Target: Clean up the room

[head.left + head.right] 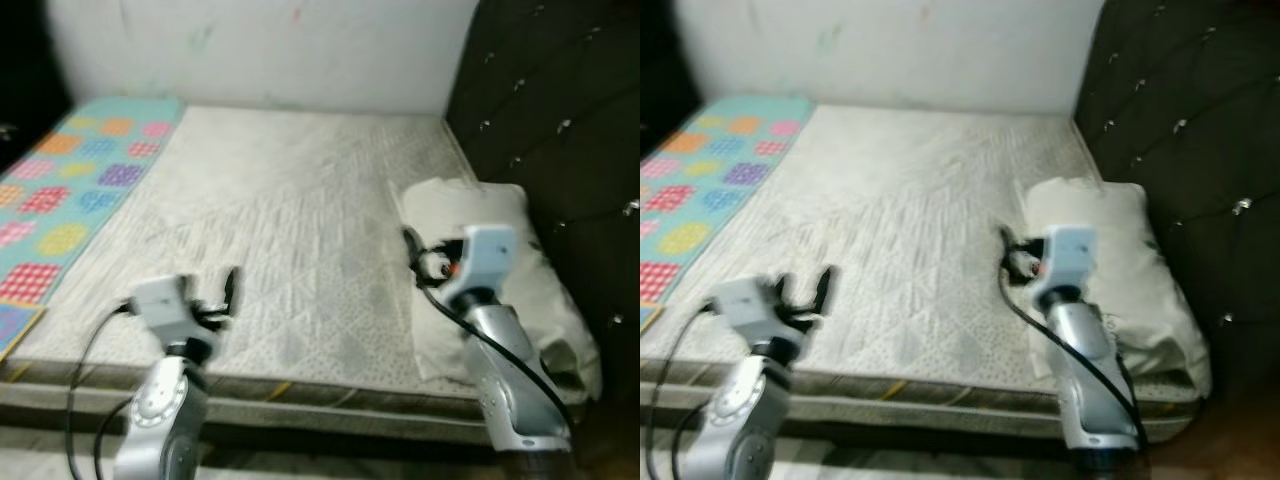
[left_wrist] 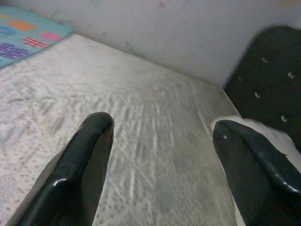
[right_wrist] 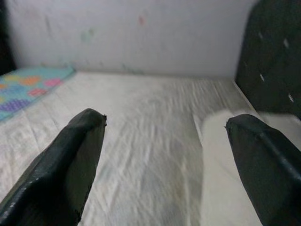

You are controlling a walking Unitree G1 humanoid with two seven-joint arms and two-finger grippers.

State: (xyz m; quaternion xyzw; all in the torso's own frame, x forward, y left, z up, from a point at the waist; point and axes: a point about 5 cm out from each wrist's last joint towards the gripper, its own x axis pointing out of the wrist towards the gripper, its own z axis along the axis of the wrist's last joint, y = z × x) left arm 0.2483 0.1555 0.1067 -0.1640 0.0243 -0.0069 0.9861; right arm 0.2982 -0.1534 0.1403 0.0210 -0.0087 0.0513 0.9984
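I see both grippers spread, holding nothing — left gripper (image 2: 160,136) over the mattress (image 1: 300,220) near edge, right gripper (image 3: 164,141) beside the white pillow (image 1: 480,250), which lies right, against the dark headboard (image 1: 560,120).

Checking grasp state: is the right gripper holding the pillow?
No, the right gripper is open and empty, with the pillow lying beside it.
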